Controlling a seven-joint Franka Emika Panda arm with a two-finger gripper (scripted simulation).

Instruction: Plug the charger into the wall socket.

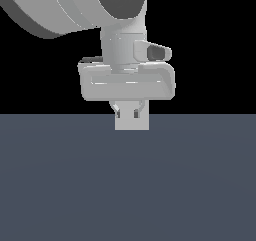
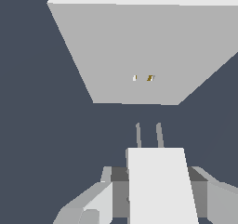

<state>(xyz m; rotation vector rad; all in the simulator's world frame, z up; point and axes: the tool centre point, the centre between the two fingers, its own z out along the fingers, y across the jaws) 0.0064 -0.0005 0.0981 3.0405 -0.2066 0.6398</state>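
I have the charger (image 2: pixel 160 183) clamped between the two fingers (image 2: pixel 95 202), one on each long flank of the white block, so the gripper (image 2: pixel 155 190) is closed narrow around it and nothing else. Going left to right in the wrist view: the near finger and its grey pad, then the block itself, then the far finger; ahead of the block two thin prongs (image 2: pixel 148 135) stick out toward the wall socket (image 2: pixel 135 51), the big light-grey plate with two tiny marks (image 2: pixel 142 78) at its centre. Prongs and plate are still apart, with dark floor (image 2: pixel 42 125) showing between them. As I judge it, this is the approach before insertion, and doing it well means holding the prongs square to the plate and lining both up with those marks before pushing; the marks seem to sit slightly to one side of the prong line, so I would correct sideways first, then advance straight and slowly, without any twist. In the exterior view the arm (image 1: pixel 75 5) comes down from the upper left, the hand (image 1: pixel 127 80) hangs level just above the floor, and the socket is partly hidden behind it.
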